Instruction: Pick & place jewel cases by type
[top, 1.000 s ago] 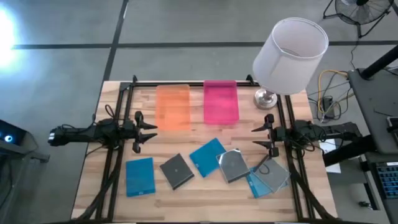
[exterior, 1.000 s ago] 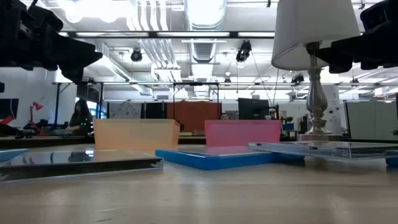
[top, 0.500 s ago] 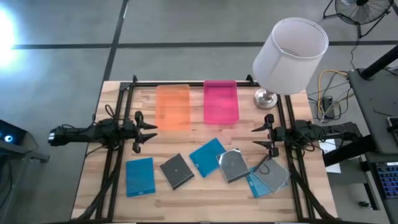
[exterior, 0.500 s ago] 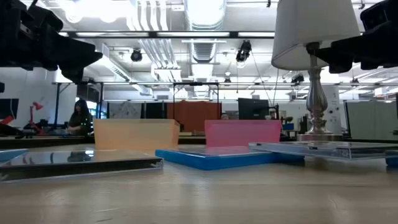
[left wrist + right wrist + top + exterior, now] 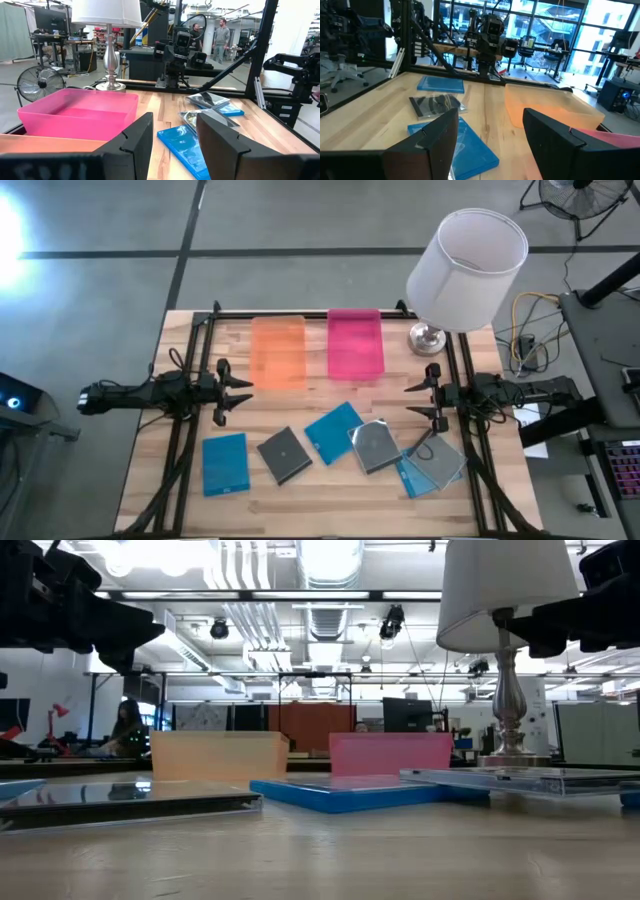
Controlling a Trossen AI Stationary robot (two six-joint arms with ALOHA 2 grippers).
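Note:
Several jewel cases lie flat across the near half of the table: a blue one [image 5: 224, 463], a grey one [image 5: 284, 454], a blue one [image 5: 335, 432], a clear one showing a disc [image 5: 375, 445], and a blue and a clear one overlapping [image 5: 432, 465]. My left gripper [image 5: 235, 390] hovers open at the table's left side, pointing right. My right gripper [image 5: 420, 400] hovers open at the right side, pointing left. Neither touches anything. The left wrist view looks past its fingers at the middle blue case [image 5: 181, 142]; the right wrist view shows a blue case [image 5: 470, 150] and the grey one [image 5: 435, 105].
An orange tray [image 5: 277, 352] and a pink tray [image 5: 355, 343] stand side by side at the far middle. A lamp with a white shade [image 5: 465, 270] stands at the far right corner. Black frame rails [image 5: 180, 450] run along both sides. Bare wood lies between the grippers.

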